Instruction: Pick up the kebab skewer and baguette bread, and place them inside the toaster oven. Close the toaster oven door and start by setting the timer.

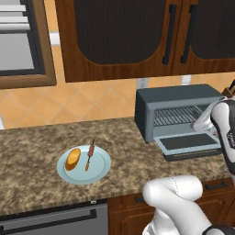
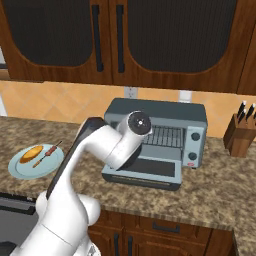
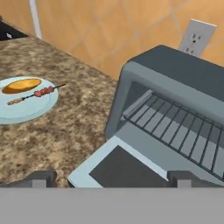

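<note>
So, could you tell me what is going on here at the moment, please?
The robot arm is over the counter with its gripper open and empty, close above the toaster oven door, which is folded down open. The toaster oven has a bare wire rack inside. The kebab skewer and baguette bread lie side by side on a light blue plate on the granite counter, to the oven's left. Nothing has been picked up yet.
</note>
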Motion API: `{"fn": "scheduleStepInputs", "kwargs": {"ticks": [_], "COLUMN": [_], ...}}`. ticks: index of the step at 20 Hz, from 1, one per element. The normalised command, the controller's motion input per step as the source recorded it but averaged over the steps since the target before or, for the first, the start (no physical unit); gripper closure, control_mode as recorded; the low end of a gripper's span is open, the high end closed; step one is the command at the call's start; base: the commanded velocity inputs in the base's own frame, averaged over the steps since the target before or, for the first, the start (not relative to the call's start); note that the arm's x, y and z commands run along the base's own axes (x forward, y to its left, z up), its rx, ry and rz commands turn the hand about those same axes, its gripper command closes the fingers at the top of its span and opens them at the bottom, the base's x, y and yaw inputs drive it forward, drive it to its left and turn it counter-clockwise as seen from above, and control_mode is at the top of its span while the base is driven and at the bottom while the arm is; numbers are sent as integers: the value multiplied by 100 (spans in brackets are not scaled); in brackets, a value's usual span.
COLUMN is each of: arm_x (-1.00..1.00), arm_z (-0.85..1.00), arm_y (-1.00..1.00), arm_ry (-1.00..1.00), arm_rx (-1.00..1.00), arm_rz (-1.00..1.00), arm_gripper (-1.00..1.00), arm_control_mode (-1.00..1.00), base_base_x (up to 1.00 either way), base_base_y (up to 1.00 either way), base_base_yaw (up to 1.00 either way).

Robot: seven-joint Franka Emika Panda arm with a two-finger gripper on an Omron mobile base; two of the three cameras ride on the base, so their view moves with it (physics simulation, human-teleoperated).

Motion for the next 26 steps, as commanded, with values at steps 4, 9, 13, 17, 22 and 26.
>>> {"fn": "scheduleStepInputs", "kwargs": {"ticks": [4, 9, 13, 17, 22, 26], "arm_x": [43, 22, 58, 63, 67, 67], "arm_z": [-37, -38, -42, -35, -23, -3], "arm_y": [-6, -29, -19, -36, -27, -16], "arm_ry": [-13, -12, -14, -10, -2, 0], "arm_rx": [0, 0, 0, 0, 0, 0], "arm_rz": [13, 5, 0, 0, 0, 0], "arm_gripper": [-100, -100, -100, -100, -100, -100], "arm_control_mode": [-100, -100, -100, -100, -100, -100], "base_base_x": [0, 0, 0, 0, 0, 0], "base_base_y": [0, 0, 0, 0, 0, 0], "base_base_yaw": [0, 0, 0, 0, 0, 0]}}
